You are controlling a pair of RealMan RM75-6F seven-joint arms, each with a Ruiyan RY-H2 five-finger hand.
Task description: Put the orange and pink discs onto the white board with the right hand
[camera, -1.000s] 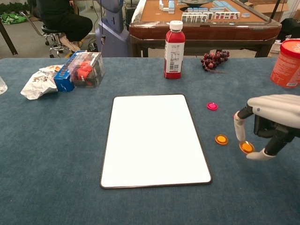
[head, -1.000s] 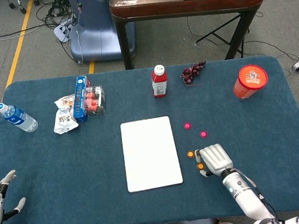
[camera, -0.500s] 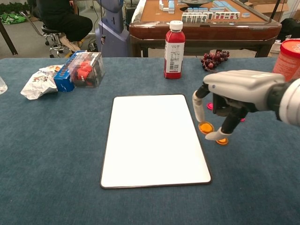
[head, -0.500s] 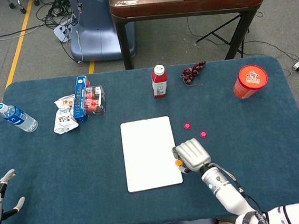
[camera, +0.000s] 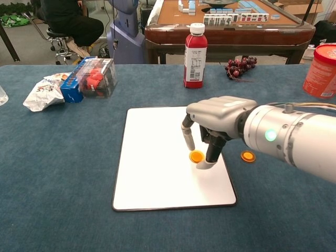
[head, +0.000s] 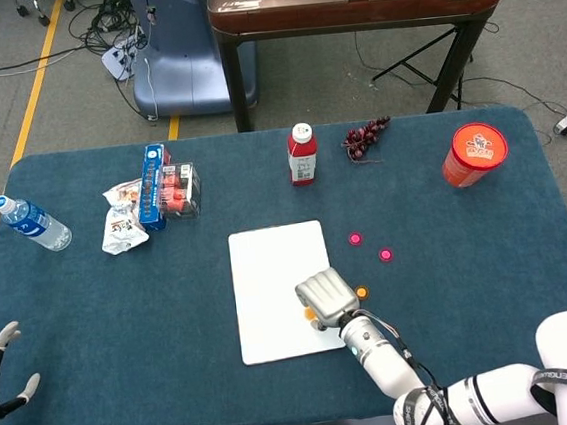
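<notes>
Right hand (camera: 210, 137) pinches one orange disc (camera: 197, 156) low over the white board (camera: 152, 157), positioned for release. Second orange disc (camera: 248, 156) and pink discs (head: 355, 238) lie on the desk (camera: 63, 173).

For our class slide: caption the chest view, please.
Right robot hand holds an orange disc over the white board.

Your right hand (camera: 210, 128) grey-white over the white board (camera: 157, 157), an orange disc (camera: 197, 156) at its fingertips, another orange disc (camera: 248, 156) on the dark teal table (camera: 63, 178), two pink discs (head: 355, 238) just right of the board, red bottle (camera: 195, 55) with white cap.
</notes>
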